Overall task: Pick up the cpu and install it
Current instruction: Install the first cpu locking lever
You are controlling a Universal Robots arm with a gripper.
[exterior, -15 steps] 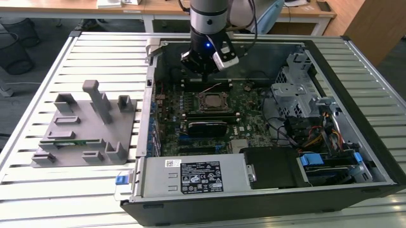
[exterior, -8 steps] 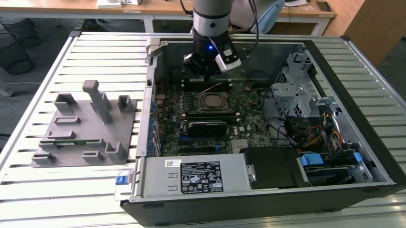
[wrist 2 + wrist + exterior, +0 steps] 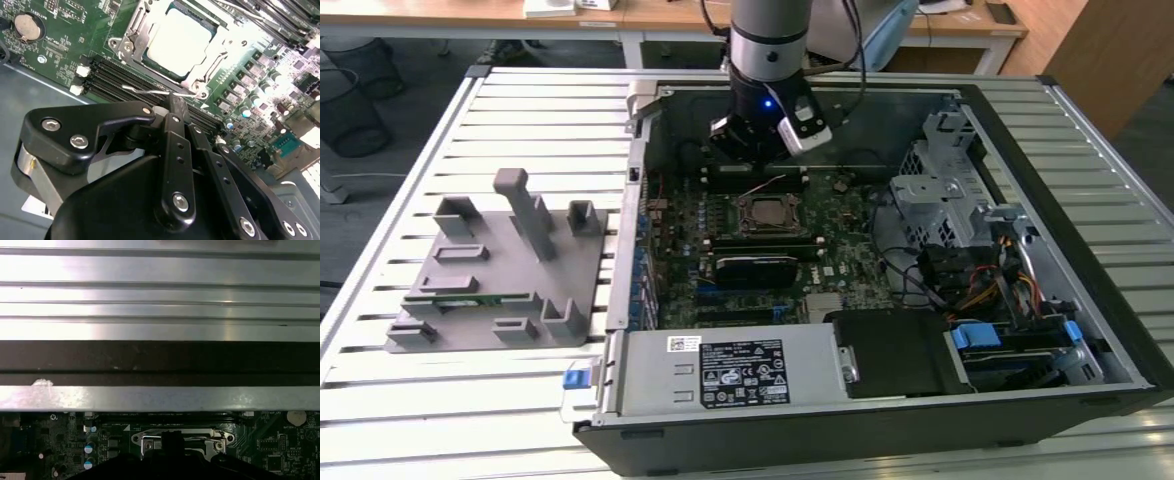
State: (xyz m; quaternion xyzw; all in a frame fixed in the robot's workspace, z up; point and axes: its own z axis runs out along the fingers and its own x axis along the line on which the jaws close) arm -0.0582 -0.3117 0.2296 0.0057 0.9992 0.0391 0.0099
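Closest to the lens in the second wrist view, the black hand (image 3: 172, 107) has its fingers drawn together with nothing visibly between them, its tip over the memory slots just below the socket (image 3: 172, 47), where the cpu (image 3: 177, 42) already lies flat in the upper middle of the frame. Judging by this, the chip should sit level in its frame, with any motion kept vertical. Room is tight: wire lever (image 3: 150, 91), slots and case wall (image 3: 160, 355) crowd close.
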